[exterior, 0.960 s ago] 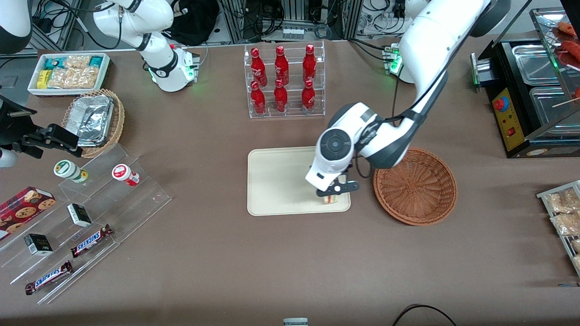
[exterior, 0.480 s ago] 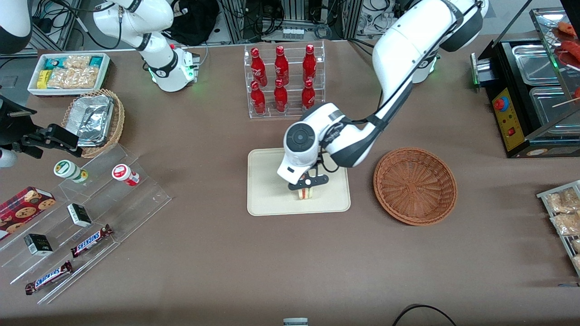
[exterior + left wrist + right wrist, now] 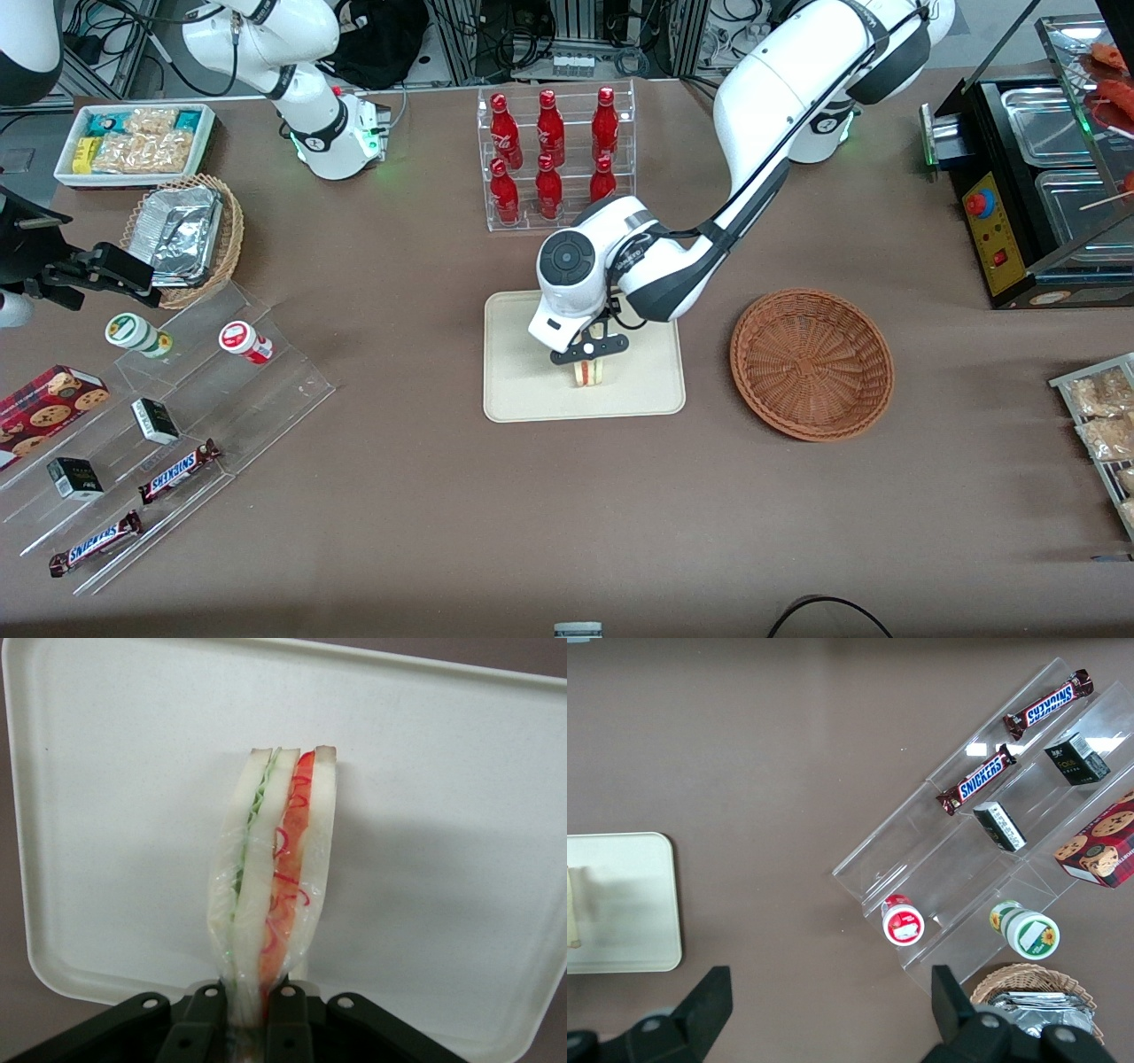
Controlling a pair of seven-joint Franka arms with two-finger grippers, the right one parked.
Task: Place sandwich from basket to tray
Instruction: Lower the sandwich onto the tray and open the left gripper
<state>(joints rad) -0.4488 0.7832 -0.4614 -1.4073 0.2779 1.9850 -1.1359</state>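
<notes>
— Starting nearest the front camera: what lying along the table's near edge?

— Nothing of the task. Sitting toward the parked arm's end, only a clear stepped rack carrying candy bars and small boxes.

— Moving inward, then: where resting, the tray?

— Lying about mid-table, with the basket just beside it toward the working arm's end, apparently holding nothing now.

— And the sandwich?

— Hanging over the tray's nearer half, roughly midway between its two short edges, well inside the rim. Pinched at one end by the gripper, fingers closed on the bread, filling layers showing edge-on in the wrist view.

— Touching the tray yet?

— Not possible telling; a soft shadow falling on the tray beside the wedge, suggesting either contact or very nearly.

— So, doing this step well?

— Lowering straight down, slowly, until the free end is bearing on the tray. Then opening gently, since the bread is looking soft and already squeezed at the pinch. Standing on a thin edge, likely tipping over on release, so staying clear of the rim. Lifting straight up afterwards, avoiding dragging the wrapping.

— Farther off?

— A rack of red bottles, standing apart from the tray's farther edge.
</notes>
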